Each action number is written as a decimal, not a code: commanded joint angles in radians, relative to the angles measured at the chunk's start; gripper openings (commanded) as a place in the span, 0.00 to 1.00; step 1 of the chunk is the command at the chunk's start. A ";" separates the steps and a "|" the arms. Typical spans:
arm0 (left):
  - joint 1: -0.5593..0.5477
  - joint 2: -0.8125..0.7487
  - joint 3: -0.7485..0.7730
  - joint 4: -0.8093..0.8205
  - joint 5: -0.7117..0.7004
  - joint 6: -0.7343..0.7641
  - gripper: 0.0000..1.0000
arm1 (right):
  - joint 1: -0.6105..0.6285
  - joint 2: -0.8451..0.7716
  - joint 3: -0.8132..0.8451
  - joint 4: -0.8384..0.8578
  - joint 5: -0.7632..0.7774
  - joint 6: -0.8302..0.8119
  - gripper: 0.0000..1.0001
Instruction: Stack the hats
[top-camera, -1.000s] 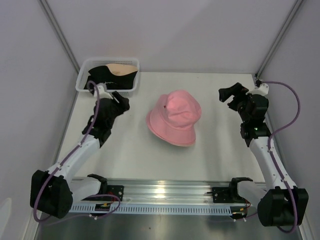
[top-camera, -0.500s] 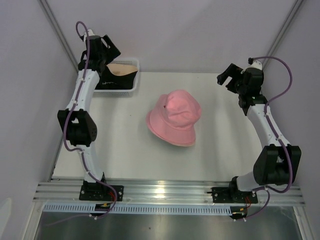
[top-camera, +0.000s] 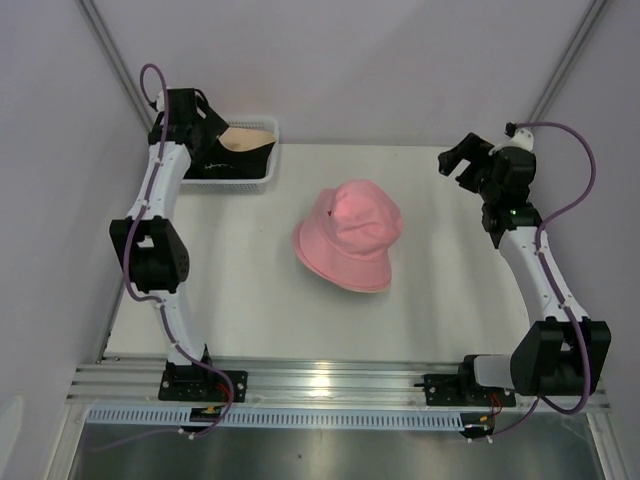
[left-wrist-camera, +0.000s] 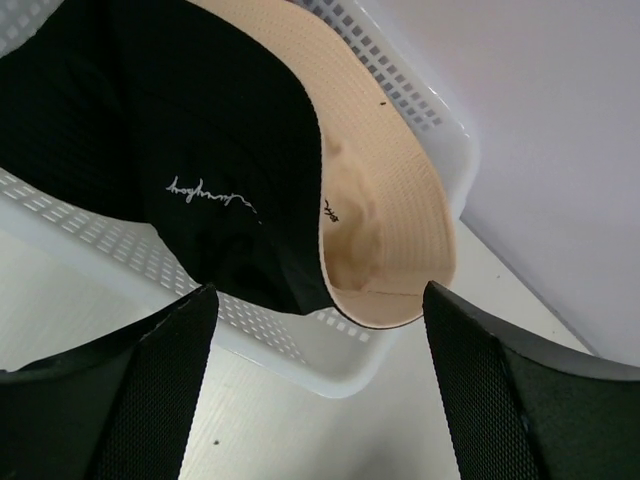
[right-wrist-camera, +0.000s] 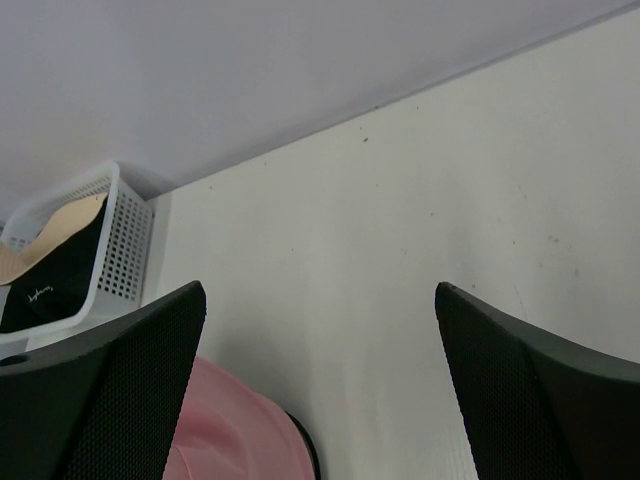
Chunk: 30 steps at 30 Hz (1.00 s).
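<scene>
Pink hat (top-camera: 348, 235): crown up, brim spread, on the middle of the table (top-camera: 250, 300). By my judgement it is your base for the stack.
Black hat (left-wrist-camera: 190, 150): slumped in the white mesh basket (left-wrist-camera: 330, 360) at the far left corner.
Cream lining (left-wrist-camera: 385, 200): in the same basket, part of the black hat.
Left gripper (top-camera: 205, 115): jaws wide and empty above the basket. You look set to reach in for a hat.
Right gripper (top-camera: 460, 160): jaws wide and empty, raised at the far right, well apart from the pink hat.
</scene>
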 joint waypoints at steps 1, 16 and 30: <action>0.003 0.043 0.064 0.051 0.003 -0.057 0.85 | -0.002 -0.060 -0.072 0.160 -0.035 0.032 0.99; 0.000 0.172 0.160 0.078 0.015 -0.048 0.66 | 0.035 -0.307 -0.111 0.074 0.005 -0.012 0.99; 0.006 0.203 0.289 0.015 0.122 0.036 0.01 | 0.170 -0.221 0.098 0.040 -0.205 -0.300 1.00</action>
